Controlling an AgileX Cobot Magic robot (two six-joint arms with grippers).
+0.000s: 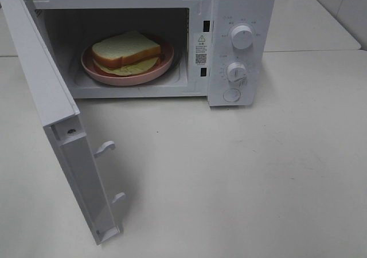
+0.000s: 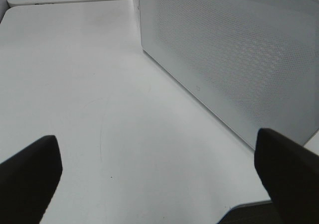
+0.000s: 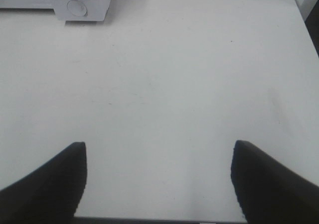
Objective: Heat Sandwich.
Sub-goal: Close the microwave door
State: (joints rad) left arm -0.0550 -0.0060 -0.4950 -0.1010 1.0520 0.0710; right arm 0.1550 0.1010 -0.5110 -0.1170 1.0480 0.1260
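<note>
Sitting on plate (image 1: 94, 70) inside microwave (image 1: 241, 6), 11 o'clock: sandwich (image 1: 126, 47). Door (image 1: 51, 97) wide open. Spread and empty: left hand (image 2: 157, 144), right hand (image 3: 159, 148). Remaining, likely: shut door, set dials (image 1: 242, 37).

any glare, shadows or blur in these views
Exterior high: soft even light, sharp, microwave cavity dark behind the sandwich. Left wrist: left fingertips dark and blurred, door mesh clearer. Right wrist: table bright, nearly washed out, right fingertips soft-edged.
</note>
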